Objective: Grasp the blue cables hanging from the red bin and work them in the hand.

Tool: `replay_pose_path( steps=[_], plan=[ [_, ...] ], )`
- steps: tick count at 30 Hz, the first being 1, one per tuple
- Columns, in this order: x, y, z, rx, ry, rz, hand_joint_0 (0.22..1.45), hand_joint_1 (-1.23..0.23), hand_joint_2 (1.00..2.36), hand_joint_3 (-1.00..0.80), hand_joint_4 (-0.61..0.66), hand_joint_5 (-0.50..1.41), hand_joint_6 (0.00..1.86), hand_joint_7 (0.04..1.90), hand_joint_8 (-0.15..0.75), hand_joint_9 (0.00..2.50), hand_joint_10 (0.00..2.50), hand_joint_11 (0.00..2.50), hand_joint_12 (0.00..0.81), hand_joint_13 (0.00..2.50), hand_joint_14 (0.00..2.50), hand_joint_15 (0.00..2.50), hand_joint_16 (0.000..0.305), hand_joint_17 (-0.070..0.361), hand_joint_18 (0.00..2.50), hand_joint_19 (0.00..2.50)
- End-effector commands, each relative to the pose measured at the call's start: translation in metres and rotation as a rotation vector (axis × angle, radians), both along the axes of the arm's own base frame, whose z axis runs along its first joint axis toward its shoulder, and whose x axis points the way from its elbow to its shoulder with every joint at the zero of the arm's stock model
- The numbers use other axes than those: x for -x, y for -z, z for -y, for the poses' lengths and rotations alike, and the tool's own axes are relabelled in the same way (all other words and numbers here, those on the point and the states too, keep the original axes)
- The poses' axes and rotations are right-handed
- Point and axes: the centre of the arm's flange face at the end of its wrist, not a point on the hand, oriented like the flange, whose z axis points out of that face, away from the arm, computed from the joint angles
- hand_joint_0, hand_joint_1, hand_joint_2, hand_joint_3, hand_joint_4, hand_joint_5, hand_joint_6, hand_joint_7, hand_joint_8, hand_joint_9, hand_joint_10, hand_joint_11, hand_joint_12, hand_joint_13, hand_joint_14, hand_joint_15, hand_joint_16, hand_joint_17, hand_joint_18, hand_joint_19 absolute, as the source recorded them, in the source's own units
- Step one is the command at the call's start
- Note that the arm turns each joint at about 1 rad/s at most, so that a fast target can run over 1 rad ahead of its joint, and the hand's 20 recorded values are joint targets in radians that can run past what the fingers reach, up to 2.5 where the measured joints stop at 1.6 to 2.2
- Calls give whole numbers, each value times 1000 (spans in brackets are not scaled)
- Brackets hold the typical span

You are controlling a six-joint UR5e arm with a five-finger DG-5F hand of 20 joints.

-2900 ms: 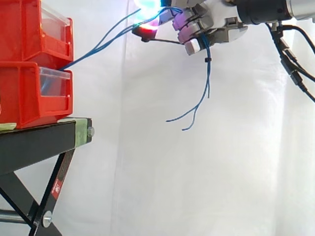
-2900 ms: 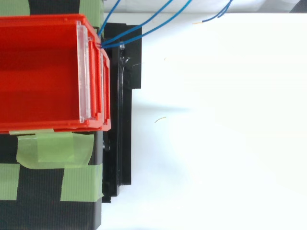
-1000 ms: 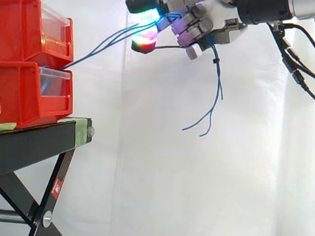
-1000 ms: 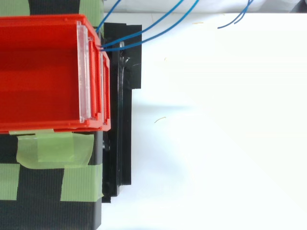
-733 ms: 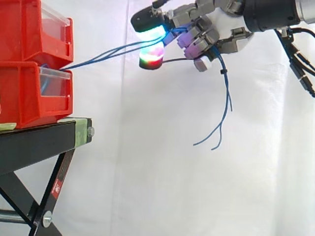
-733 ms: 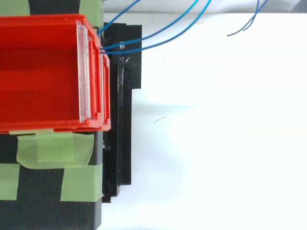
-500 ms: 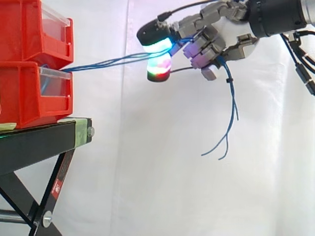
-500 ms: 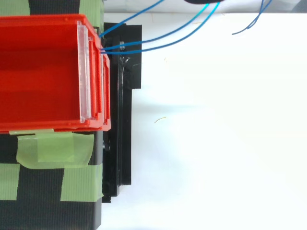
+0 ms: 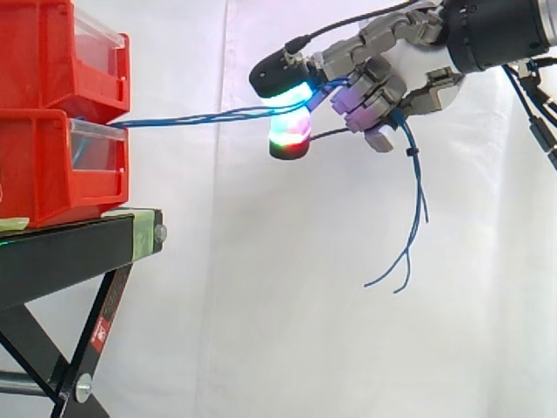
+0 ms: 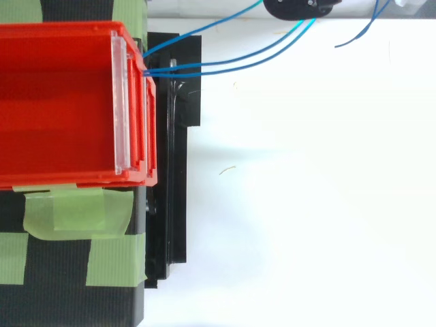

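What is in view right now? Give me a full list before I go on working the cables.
red plastic bins: two, red, stacked at the left on the stand.
thin blue cables: a few strands, blue, running from the bins' front to the hand, free ends hanging below it.
black metal stand: one, black, under the bins.
green tape strips: several, green, on the stand's top beside the bins.
white curtain: one, white, behind everything.
hand: one, grey with glowing pads, upper right, curled round the cables.
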Motion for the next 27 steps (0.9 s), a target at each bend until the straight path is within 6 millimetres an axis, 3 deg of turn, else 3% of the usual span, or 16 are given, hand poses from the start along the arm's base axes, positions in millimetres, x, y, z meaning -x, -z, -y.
replay_pose_path(
  steps=[1, 27],
  plan=[
    [0, 0, -1, 1, 0, -1, 896, -634, 1493, 244, 300, 493, 194, 1345, 430, 1603, 2500, 2500, 727, 1909, 2500, 1975, 224, 168, 2202, 725],
    [0, 0, 0, 0, 2, 1, 905, -638, 1467, 251, 301, 491, 200, 1342, 430, 1603, 2500, 2500, 727, 1909, 2500, 1975, 224, 168, 2202, 725]
  ],
)
